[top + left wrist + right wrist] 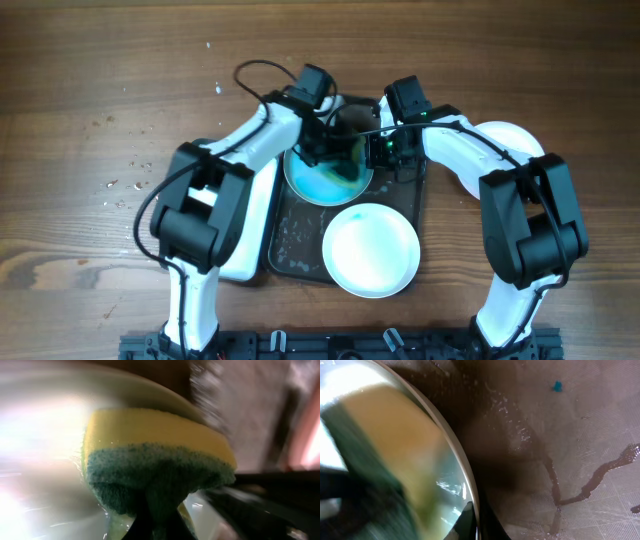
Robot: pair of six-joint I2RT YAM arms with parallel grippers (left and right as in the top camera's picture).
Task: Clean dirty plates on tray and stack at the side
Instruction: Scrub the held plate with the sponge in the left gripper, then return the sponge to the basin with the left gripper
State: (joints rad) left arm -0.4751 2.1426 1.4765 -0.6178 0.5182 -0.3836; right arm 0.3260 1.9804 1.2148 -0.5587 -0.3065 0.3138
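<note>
nothing readable here tbh. no text, labels, brands or numbers legible on the smeared plate point(318, 182), the clean plate point(370, 250), the tray point(290, 255) or the sponge point(155, 455).

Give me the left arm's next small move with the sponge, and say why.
Probably sweep the sponge across the smeared plate toward its near-left part: in the overhead view, blue-teal residue covers that area. The left gripper is clamped on the sponge, which is pressed against the plate, and the right gripper seems to pinch the rim, steadying it.
</note>
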